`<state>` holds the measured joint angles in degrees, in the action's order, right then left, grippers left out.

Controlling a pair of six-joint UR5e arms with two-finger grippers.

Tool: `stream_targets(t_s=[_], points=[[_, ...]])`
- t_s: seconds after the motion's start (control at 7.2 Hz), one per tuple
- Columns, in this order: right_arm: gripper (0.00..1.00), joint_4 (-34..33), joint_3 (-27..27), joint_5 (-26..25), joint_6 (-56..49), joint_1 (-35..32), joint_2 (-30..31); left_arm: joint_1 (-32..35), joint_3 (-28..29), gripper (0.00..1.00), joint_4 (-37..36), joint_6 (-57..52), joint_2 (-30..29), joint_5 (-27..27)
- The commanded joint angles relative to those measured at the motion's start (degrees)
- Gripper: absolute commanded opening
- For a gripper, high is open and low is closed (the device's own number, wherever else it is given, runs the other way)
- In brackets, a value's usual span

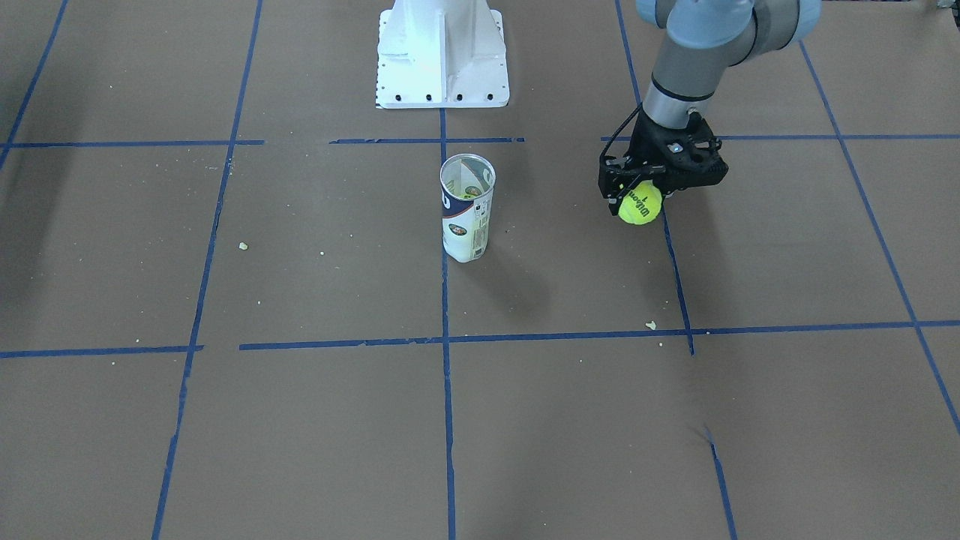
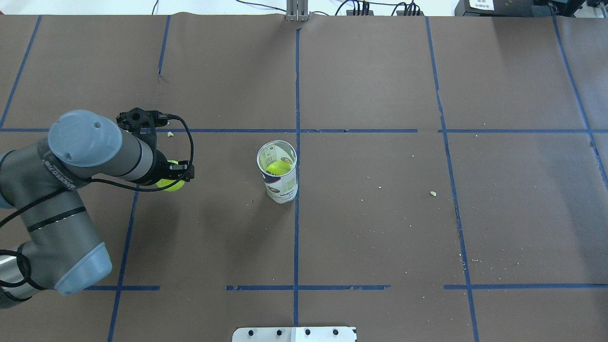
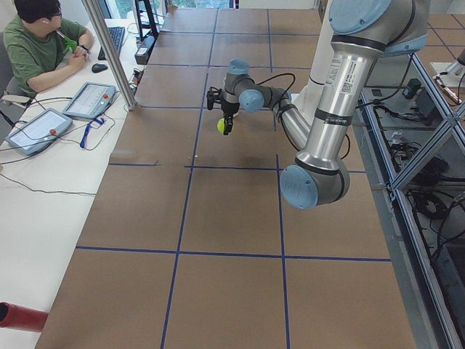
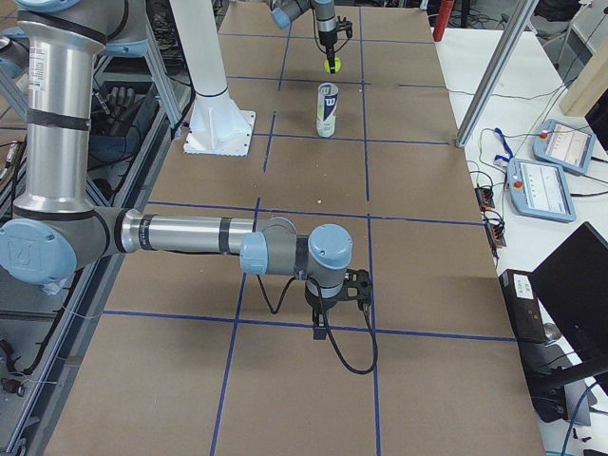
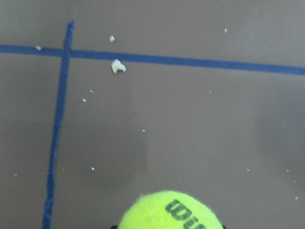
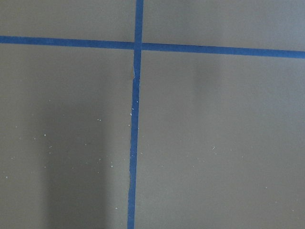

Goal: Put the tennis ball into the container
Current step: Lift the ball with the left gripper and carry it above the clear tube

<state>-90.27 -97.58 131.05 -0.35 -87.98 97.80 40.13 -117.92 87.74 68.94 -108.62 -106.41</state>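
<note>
Brown paper table (image 1: 300,420); left claw (image 1: 639,194) clamps fuzzy ball (image 1: 640,205).

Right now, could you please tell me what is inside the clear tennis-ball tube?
Seen through the open top of the tennis-ball tube, one yellow-green ball lies low inside. The printed label covers the lower wall, so whether the ball touches the bottom cannot be seen.

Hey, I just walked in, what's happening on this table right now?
The left gripper has the tennis ball clamped in its jaws, off to one side of the container, not yet above it. The container stands upright in the middle of the table, open at the top, with another yellow-green ball already inside. The right gripper hangs low over the table, far from both.
</note>
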Motion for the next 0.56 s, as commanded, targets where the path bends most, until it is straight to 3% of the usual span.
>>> stream_targets(t_s=[0.0,0.14,0.42], points=[[1.00,0.0,-0.1,0.0,0.0,0.0,-0.1,5.4,-6.5,0.01,-13.6,0.0,-6.0,-3.1],[1.00,0.0,0.0,0.0,0.0,0.0,0.0,5.7,-6.9,0.01,-18.1,0.0,-9.9,-4.1],[1.00,0.0,0.0,0.0,0.0,0.0,-0.1,5.1,-6.1,0.01,-18.9,1.0,-13.5,-9.5]])
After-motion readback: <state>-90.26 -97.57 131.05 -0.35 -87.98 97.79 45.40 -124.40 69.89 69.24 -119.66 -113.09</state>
